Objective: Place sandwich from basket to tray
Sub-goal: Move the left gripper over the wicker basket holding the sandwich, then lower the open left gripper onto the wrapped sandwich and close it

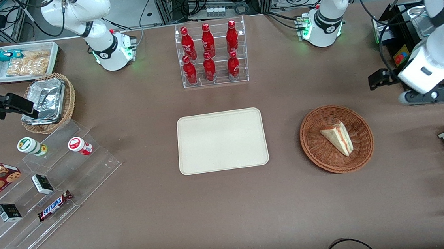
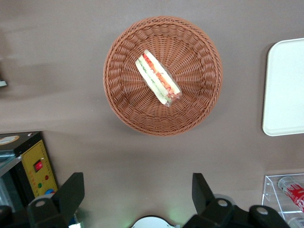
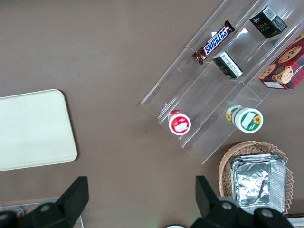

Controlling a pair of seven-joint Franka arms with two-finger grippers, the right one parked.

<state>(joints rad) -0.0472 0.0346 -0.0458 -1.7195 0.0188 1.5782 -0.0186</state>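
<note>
One sandwich [image 1: 338, 136] lies in the round brown basket [image 1: 314, 149], resting on its side near the basket's middle, with its red and green filling showing along one long edge. The basket stands on the tabletop [image 1: 166, 224] toward the working arm's end, well inside the table's edges. Beside it, apart from it and near the table's middle, sits the cream tray [image 1: 222, 140], flat and bare.

The gripper [image 2: 135, 194] hangs high above the table, not over the basket itself but over the bare tabletop just beside it, on the side farther from the front camera. In the wrist view its two dark fingers [image 2: 70, 194] stand wide apart with nothing between them, so the gripper is open and holds nothing. The sandwich [image 2: 158, 78] and basket [image 2: 124, 109] show whole in that view, clear of the fingers and well apart from them; a corner of the tray [image 2: 285, 90] shows too.

Farther from the front camera than the tray, a clear rack of six red bottles [image 1: 210, 52] stands upright near the table's edge. Toward the parked arm's end a stepped clear stand [image 1: 52, 185] carries a Snickers bar [image 1: 55, 205], small dark boxes, and two tubs.
</note>
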